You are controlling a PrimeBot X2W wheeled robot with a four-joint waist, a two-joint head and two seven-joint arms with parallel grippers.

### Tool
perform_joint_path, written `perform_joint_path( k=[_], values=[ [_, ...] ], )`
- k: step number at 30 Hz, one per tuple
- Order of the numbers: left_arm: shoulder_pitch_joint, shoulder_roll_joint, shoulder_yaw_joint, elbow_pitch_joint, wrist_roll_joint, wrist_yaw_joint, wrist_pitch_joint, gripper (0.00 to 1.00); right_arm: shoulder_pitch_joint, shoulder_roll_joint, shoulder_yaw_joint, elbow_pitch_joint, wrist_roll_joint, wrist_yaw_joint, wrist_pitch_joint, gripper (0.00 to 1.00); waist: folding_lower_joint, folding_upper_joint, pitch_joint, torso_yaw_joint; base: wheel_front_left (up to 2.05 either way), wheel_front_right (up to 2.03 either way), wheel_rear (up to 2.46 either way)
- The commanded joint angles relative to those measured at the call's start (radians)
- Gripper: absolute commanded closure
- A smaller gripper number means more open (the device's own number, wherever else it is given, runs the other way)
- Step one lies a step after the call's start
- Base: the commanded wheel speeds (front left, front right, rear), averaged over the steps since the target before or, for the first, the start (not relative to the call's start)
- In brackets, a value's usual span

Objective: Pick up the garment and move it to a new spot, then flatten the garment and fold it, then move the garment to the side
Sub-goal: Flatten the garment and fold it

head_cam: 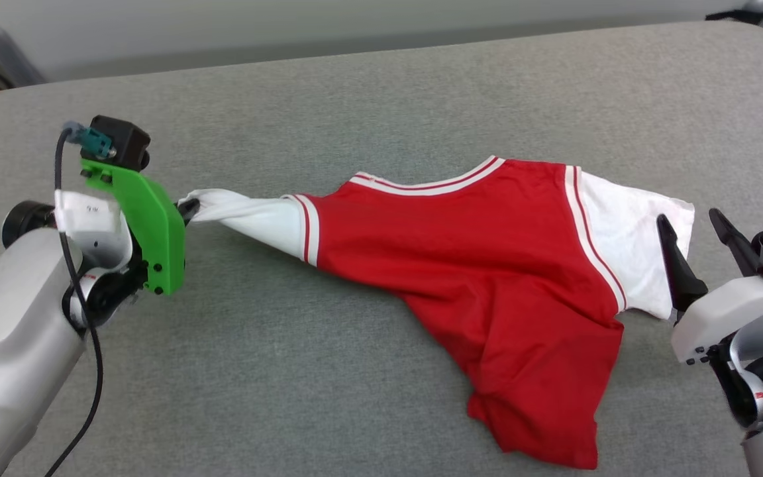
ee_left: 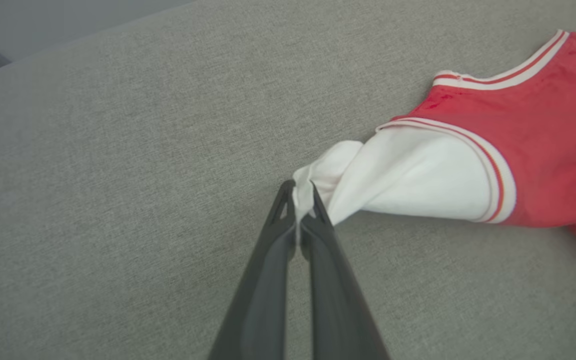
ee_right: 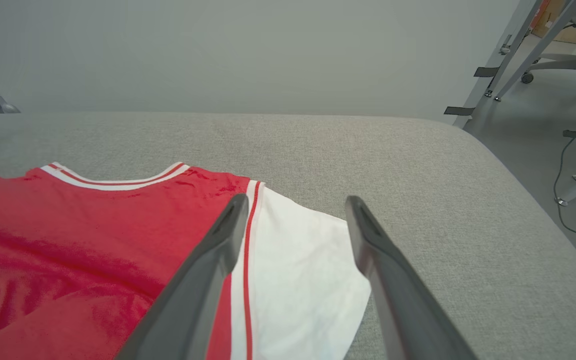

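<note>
Red jersey T-shirt [head_cam: 487, 265] with white short sleeves sprawled rumpled on grey fabric desk [head_cam: 381, 99]. Left claw [ee_left: 299, 192] pinching one sleeve tip; right claw [ee_right: 297, 200] spread above other sleeve. Cloth soft, light, limp: probably bunches; best held at sleeve hems.

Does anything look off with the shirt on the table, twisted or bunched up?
The garment lies askew, not flat: one white sleeve is twisted into a rope where the shut left gripper pinches its tip, and the red body is bunched and creased toward the hem. No damage visible.
</note>
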Motion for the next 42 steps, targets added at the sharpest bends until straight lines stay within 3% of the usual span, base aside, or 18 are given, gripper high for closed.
perform_joint_path(
  k=[1, 11, 17, 21, 29, 40, 42],
  values=[
    [0.038, 0.027, 0.008, -0.046, -0.017, 0.020, -0.011, 1.00, -0.012, -0.024, 0.002, -0.003, 0.011, -0.001, 0.065, 0.00, 0.0000, 0.0120, -0.041, 0.068, 0.00, 0.00, 0.00],
    [0.243, 0.165, 0.037, -0.481, -0.022, 0.219, -0.042, 1.00, -0.158, -0.225, 0.047, 0.007, 0.110, -0.001, 0.649, 0.00, 0.0000, 0.0120, 0.011, 0.142, 0.00, 0.00, 0.00],
    [0.294, 0.201, 0.038, -0.651, -0.002, 0.297, -0.046, 1.00, -0.275, -0.261, 0.038, 0.035, 0.122, -0.001, 0.884, 0.00, 0.0000, 0.0120, 0.070, 0.183, 0.00, 0.00, 0.00],
    [0.283, 0.201, 0.034, -0.707, 0.021, 0.314, -0.045, 1.00, -0.324, -0.277, 0.029, 0.095, 0.109, -0.001, 0.918, 0.00, 0.0000, 0.0120, 0.110, 0.211, 0.00, 0.00, 0.00],
    [0.250, 0.180, 0.022, -0.739, 0.057, 0.317, -0.044, 1.00, -0.365, -0.283, 0.048, 0.225, 0.072, -0.001, 0.878, 0.00, 0.0000, 0.0120, 0.160, 0.244, 0.00, 0.00, 0.00],
    [0.245, 0.171, 0.021, -0.729, 0.053, 0.309, -0.051, 1.00, -0.337, -0.270, 0.100, 0.308, 0.128, -0.001, 0.896, 0.00, 0.0000, 0.0120, 0.172, 0.251, 0.00, 0.00, 0.00],
    [0.246, 0.172, 0.022, -0.724, 0.052, 0.309, -0.052, 1.00, -0.327, -0.268, 0.109, 0.307, 0.144, -0.001, 0.915, 1.00, 0.0000, 0.0120, 0.170, 0.250, 0.00, 0.00, 0.00]
  ],
)
